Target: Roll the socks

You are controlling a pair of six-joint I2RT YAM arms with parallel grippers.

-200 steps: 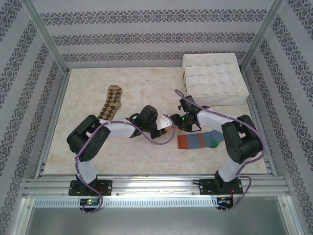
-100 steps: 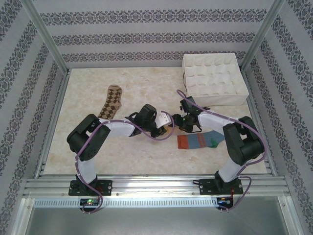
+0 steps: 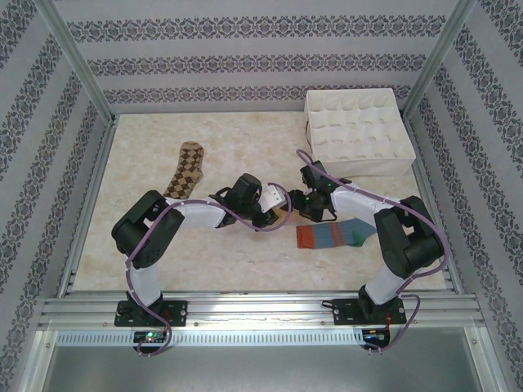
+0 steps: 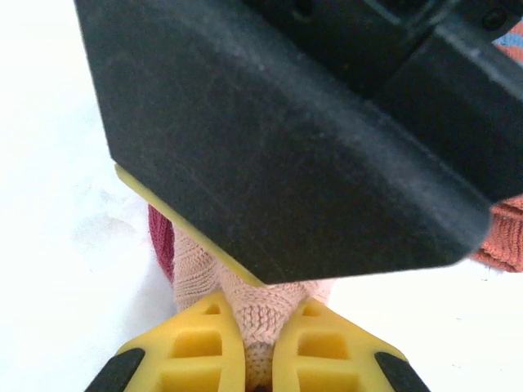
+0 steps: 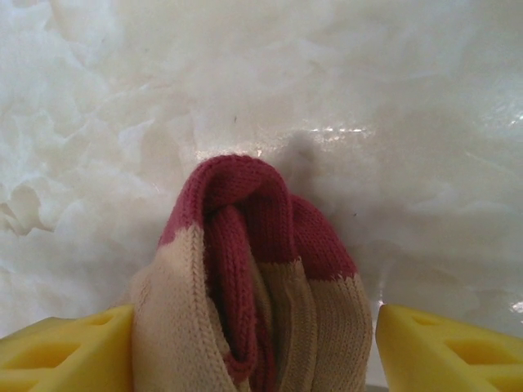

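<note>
Peach sock point(image 5: 245, 245) sits bunched just left of the striped sock point(image 3: 331, 235), pinched tight by the left claw point(image 4: 261, 318). The right claw point(image 5: 255, 343) straddles it, spread wide, with the red end pointing straight ahead.

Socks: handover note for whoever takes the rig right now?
Left pincer: shut on the peach sock.
Right pincer: jaws either side of that sock's folded dark red end; grip unclear.
Striped sock: flat, by the right arm.
Argyle sock: flat, far left.
Done: no finished roll; peach sock bunched mid-table between both pincers.
Left: finish the peach roll, then roll the other two.
</note>
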